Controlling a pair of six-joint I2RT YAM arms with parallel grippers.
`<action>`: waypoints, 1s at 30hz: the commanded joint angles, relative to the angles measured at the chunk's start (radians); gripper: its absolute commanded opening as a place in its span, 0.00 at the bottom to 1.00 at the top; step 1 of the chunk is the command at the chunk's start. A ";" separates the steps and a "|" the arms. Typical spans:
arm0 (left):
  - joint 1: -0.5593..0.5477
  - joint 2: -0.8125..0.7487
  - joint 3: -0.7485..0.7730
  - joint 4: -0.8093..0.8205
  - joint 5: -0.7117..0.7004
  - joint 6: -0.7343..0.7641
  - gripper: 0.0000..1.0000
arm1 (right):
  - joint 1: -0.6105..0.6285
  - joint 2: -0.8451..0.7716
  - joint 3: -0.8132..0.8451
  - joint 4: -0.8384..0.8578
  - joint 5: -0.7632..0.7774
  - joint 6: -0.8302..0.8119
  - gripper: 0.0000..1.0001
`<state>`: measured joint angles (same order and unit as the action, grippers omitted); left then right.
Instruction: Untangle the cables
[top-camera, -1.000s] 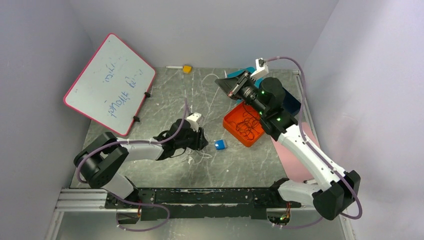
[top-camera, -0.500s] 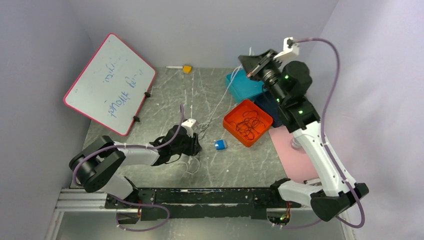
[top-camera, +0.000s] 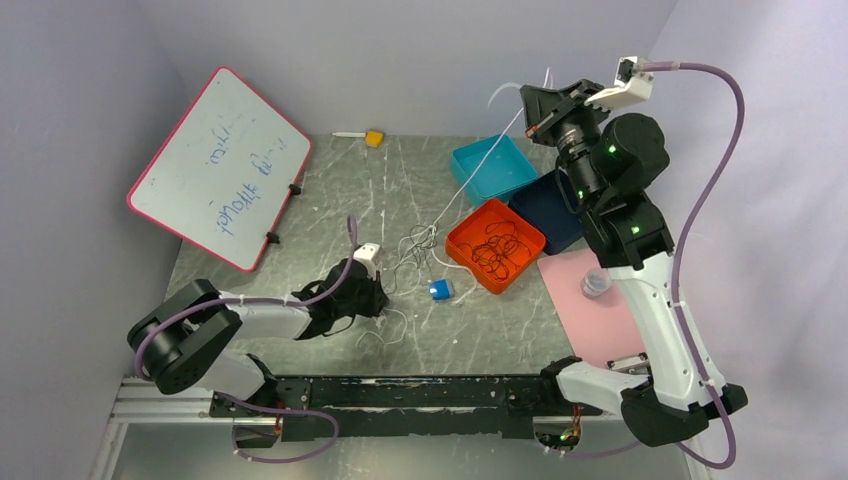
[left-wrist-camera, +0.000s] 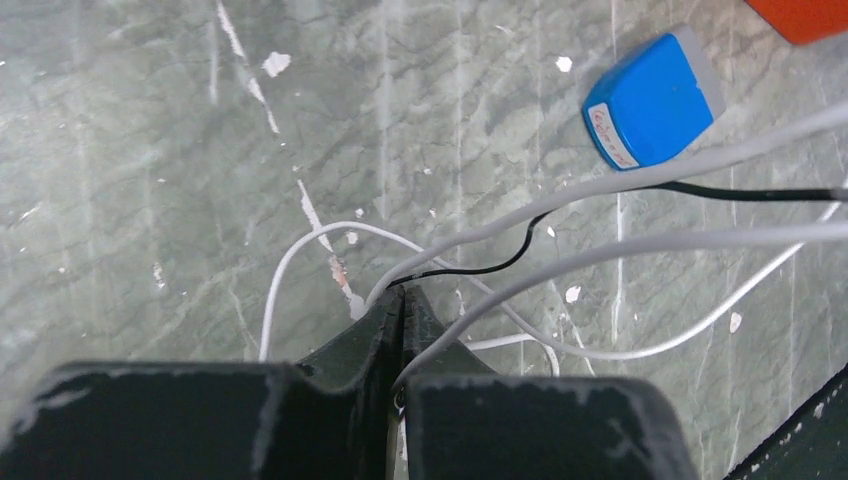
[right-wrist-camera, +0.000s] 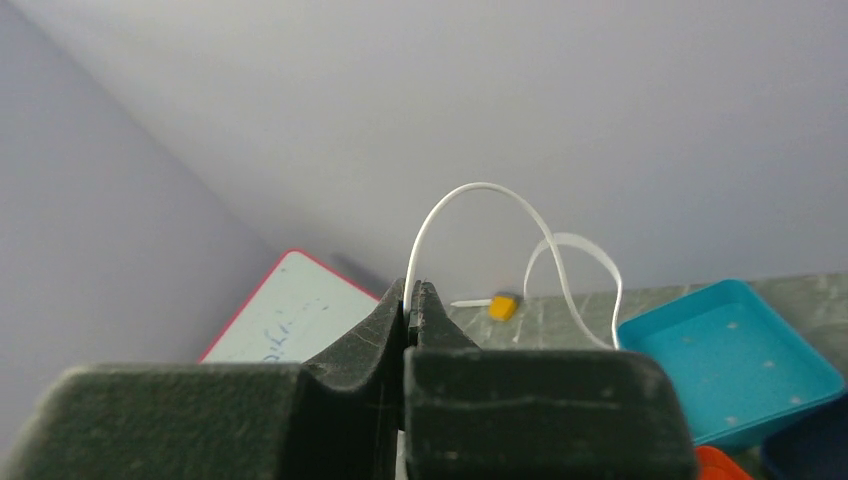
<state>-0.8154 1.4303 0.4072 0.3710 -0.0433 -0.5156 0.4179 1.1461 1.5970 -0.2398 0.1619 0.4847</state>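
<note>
Scuffed grey-green table (top-camera: 480, 330) between lilac walls (top-camera: 400, 60); a whiteboard (top-camera: 215, 165) leans at the left. A teal tray (top-camera: 495, 170), an orange tray (top-camera: 475, 270) of dark coils and a blue block (top-camera: 440, 290) lie right of centre. The cables (top-camera: 412, 243) tangle mid-table. The left gripper (left-wrist-camera: 402, 300), low, is pinched shut on them. The right gripper (right-wrist-camera: 412, 295), raised high, is clamped on a white strand running up from the tangle.

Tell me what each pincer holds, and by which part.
Left pincer: shut on the cables where white and black strands meet. Right pincer: a white cable, just below a loop.
</note>
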 joint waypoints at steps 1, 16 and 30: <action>-0.006 -0.019 -0.040 -0.063 -0.093 -0.069 0.07 | -0.011 -0.022 0.065 -0.019 0.108 -0.090 0.00; 0.051 -0.021 -0.071 -0.169 -0.206 -0.267 0.07 | -0.011 -0.083 0.168 -0.036 0.373 -0.320 0.00; 0.192 -0.027 -0.086 -0.224 -0.174 -0.318 0.07 | -0.010 -0.151 0.176 0.024 0.535 -0.462 0.00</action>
<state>-0.6598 1.3796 0.3653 0.3264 -0.1867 -0.8276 0.4179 1.0306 1.7313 -0.3202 0.6090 0.0917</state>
